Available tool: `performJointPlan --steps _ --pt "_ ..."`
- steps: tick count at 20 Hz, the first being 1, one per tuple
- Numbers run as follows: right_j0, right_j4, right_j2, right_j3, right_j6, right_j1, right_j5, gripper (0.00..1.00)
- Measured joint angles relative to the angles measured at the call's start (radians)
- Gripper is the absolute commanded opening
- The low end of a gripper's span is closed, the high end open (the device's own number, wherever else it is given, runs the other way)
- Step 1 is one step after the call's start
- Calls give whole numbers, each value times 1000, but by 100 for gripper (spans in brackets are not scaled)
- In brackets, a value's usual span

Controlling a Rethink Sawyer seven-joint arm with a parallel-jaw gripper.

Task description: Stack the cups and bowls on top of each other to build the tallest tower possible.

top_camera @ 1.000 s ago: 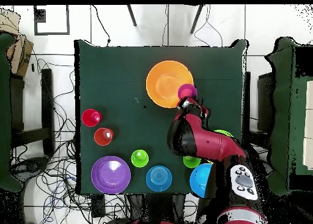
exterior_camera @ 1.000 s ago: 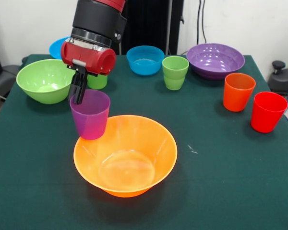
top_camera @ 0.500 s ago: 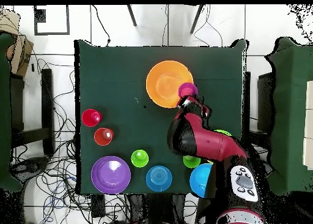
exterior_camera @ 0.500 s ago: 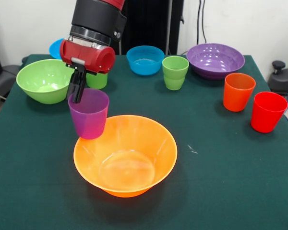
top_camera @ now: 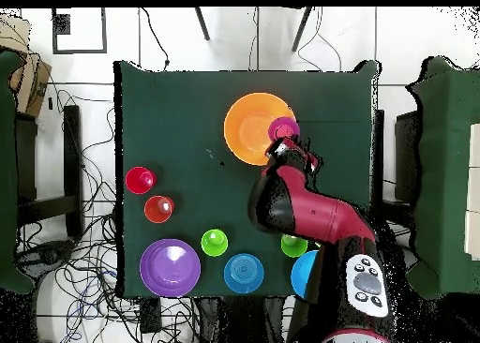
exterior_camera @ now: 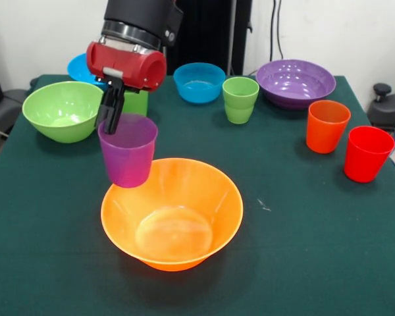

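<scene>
Bowls and cups are sitting loose across the green table (exterior_camera: pixel 329 263), with nothing stacked yet, so the tower is only beginning. Going from big to small: the orange bowl (exterior_camera: pixel 172 212) is sitting nearest the camera in the front view, upright and empty, and looks meant as the base; the wide purple bowl (exterior_camera: pixel 295 81) is resting at the far right; the lime green bowl (exterior_camera: pixel 62 110) is sitting at the far left; one blue bowl (exterior_camera: pixel 199 81) is standing at the far middle, and another blue bowl (exterior_camera: pixel 79 66) is mostly hiding behind the arm. Among the cups, the purple cup (exterior_camera: pixel 127 149) is hanging clear of the table at the orange bowl's left rim, its base overlapping that rim. The gripper (exterior_camera: pixel 111 110) is pinching the cup's wall, one finger inside and one outside, so the claw is narrow and holding it. One lime green cup (exterior_camera: pixel 239 99) is standing between the blue and purple bowls, a second green cup (exterior_camera: pixel 135 103) is peeking out behind the gripper, and the orange cup (exterior_camera: pixel 327 125) and red cup (exterior_camera: pixel 367 153) are standing just beside each other at the right. I judge the step in hand to be carrying the purple cup to the base; the next move calls for shifting it over the bowl's centre, lowering it level and only then releasing.
</scene>
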Motion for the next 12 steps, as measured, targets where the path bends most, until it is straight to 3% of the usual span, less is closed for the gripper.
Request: performJointPlan --steps 12 --pt "41 56 -13 -54 0 3 11 0"
